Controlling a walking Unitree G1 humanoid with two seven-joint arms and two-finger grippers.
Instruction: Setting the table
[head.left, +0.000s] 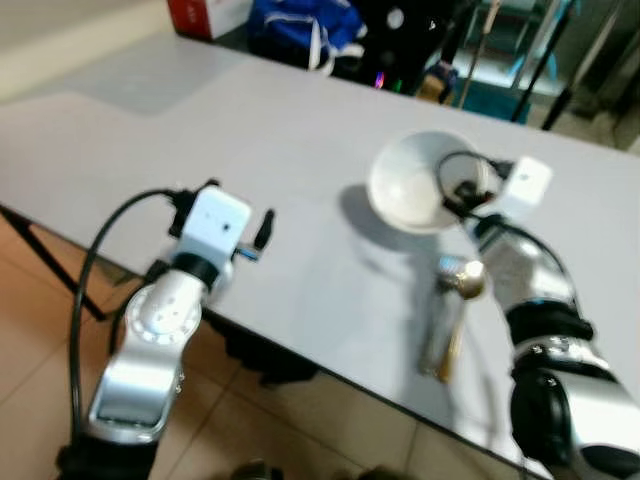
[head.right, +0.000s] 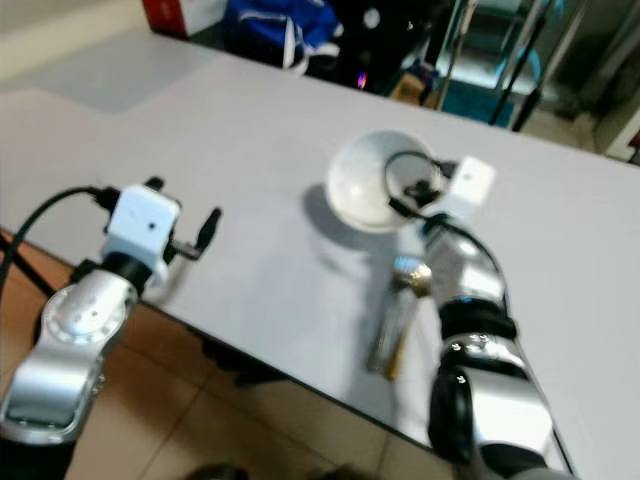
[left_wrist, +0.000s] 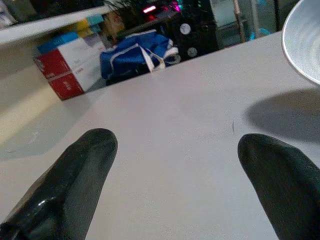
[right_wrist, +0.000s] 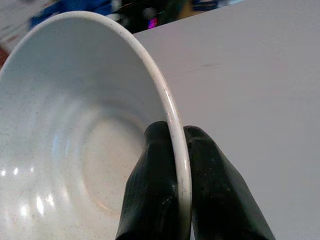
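A white bowl (head.left: 415, 180) hangs tilted above the grey table (head.left: 250, 130), casting a shadow to its left. My right gripper (right_wrist: 177, 165) is shut on the bowl's rim (right_wrist: 170, 110), one finger inside and one outside. A gold spoon (head.left: 455, 325) lies on the table near the front edge, just beside my right forearm. My left gripper (left_wrist: 175, 180) is open over bare table near the front left edge, well left of the bowl, with nothing between its fingers (left_wrist: 85, 170).
A blue bag (head.left: 300, 25) and a red and white box (head.left: 205, 15) sit beyond the table's far edge, with dark stands and equipment behind. Tiled floor lies below the table's front edge (head.left: 330, 370).
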